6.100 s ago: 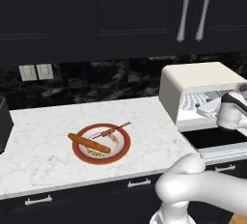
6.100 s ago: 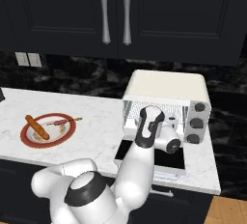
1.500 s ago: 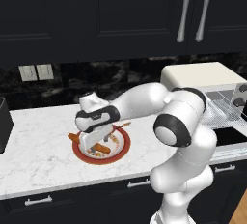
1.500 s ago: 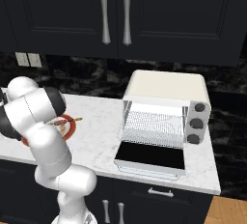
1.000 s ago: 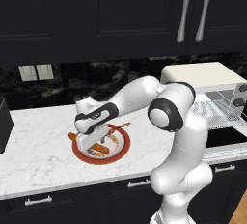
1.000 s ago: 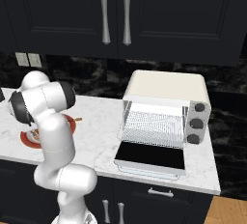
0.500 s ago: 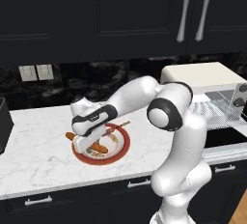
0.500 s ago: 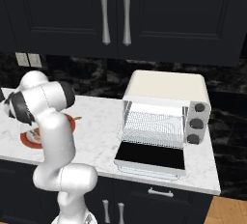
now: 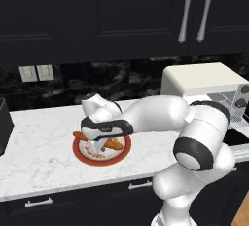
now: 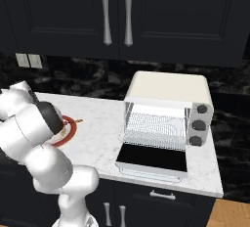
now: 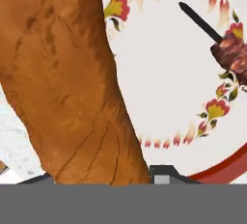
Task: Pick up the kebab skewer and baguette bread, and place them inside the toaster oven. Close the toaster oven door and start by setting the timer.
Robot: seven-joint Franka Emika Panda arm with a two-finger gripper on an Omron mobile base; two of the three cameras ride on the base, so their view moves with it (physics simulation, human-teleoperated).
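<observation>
- The baguette is held up above the plate at the left of the counter; in the hand view its brown crust runs right down between our two finger tips, so we judge the gripper to be closed on the loaf, though the contact itself is hidden at the bottom edge.
- The skewer rests on the same plate, apart from the baguette; we see its dark pointed end and one meat chunk.
- The step in hand, as we read it, is lifting the baguette; we want to rise straight up first, so the loaf clears the plate's red rim without dragging or nudging the skewer.
- The loaf is long and we seem to hold it off its middle; it may droop or swivel, so we should lift slowly and keep the wrist level.
- The toaster oven stands well apart at the right end of the counter; its door lies folded down and open, and the wire rack is bare.
- For the carry we should turn the loaf to suit the oven's mouth, come in above the open door, and lay it to one side of the rack; that leaves room for the skewer.
</observation>
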